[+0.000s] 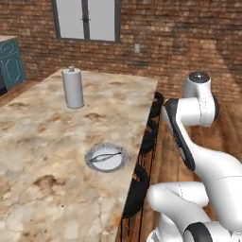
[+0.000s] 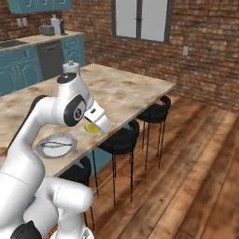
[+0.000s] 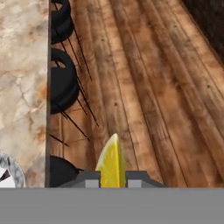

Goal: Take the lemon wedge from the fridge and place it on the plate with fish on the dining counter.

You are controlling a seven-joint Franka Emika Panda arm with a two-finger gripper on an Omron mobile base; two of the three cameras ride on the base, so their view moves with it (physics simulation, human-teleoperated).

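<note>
No text, label, brand, number or sign is being shown legibly in any of the views.
</note>
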